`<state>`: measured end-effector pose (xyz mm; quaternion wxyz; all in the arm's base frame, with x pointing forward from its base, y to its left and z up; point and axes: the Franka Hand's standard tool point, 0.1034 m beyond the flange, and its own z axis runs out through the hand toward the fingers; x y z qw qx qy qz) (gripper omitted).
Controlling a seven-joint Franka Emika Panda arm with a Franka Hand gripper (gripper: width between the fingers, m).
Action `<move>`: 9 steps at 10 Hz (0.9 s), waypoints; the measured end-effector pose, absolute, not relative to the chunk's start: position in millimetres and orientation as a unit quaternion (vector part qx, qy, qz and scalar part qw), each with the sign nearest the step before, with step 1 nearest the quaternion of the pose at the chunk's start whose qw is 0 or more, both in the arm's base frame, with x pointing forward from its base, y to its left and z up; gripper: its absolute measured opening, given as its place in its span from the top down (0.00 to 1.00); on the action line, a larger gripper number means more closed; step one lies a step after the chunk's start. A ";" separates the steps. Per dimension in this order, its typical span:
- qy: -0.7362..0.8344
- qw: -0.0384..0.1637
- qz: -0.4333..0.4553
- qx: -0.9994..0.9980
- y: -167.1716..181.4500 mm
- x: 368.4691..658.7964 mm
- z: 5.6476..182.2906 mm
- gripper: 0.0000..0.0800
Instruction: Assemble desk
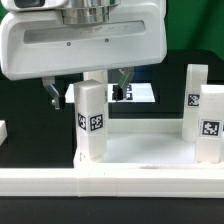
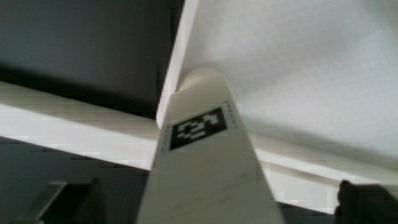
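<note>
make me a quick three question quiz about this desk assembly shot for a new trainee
1. True or false: the pincer stands over the post leg nearest the exterior view's left.
2. How many legs stand upright in the exterior view? A) one B) four C) five
3. Fill in: each leg bears a black-and-white square ____.

Key
1. True. The fingers hang either side of that leg's top; whether they touch it cannot be told.
2. B. Besides that leg, one more stands just behind it and two toward the exterior view's right, on the desk top.
3. Tag, seen close in the wrist view.
</note>
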<state>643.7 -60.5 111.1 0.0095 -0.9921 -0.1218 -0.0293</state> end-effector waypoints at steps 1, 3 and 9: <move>-0.158 0.008 -0.029 -0.987 -61.4 643.6 111.1 0.19; -0.153 0.008 -0.029 -0.988 -61.6 643.4 110.6 0.36; 0.010 0.016 -0.028 -0.999 -63.2 643.6 110.1 0.64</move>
